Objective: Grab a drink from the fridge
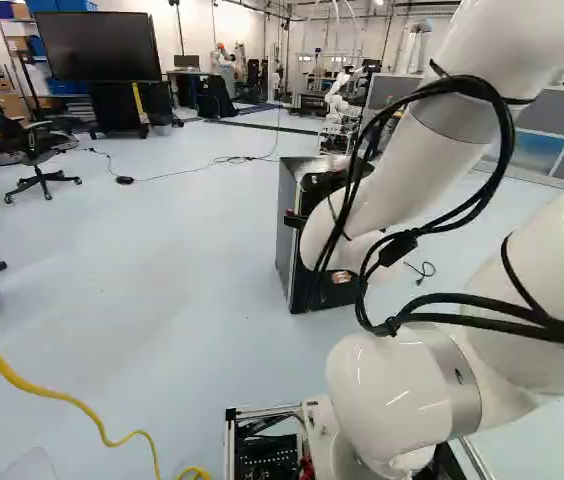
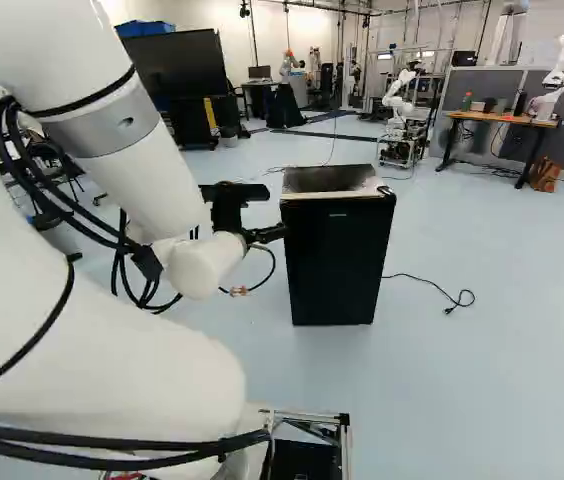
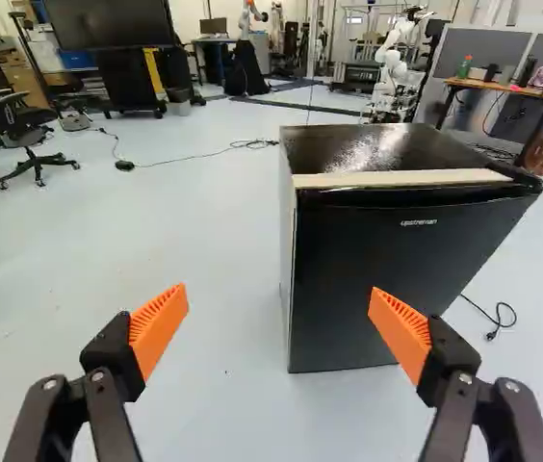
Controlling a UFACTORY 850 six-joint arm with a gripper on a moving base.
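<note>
A small black fridge (image 2: pixel 337 260) stands on the floor ahead of the base, its door closed; no drink is visible. In the right base view my gripper (image 2: pixel 270 234) is level with the fridge's upper part, at its near left side. The wrist view shows the gripper (image 3: pixel 279 318) open, with nothing between its orange pads (image 3: pixel 159 327). The fridge (image 3: pixel 387 279) is ahead of the fingers and toward one of them, with a light strip along the front edge of its top. In the left base view the arm partly hides the fridge (image 1: pixel 292 240).
A cable (image 2: pixel 432 290) lies on the floor beside the fridge. A yellow cable (image 1: pixel 72 400) runs across the floor at the left of the left base view. Farther back are a screen (image 1: pixel 97 47), an office chair (image 1: pixel 37 150), a desk (image 2: pixel 502 118) and another robot (image 2: pixel 397 100).
</note>
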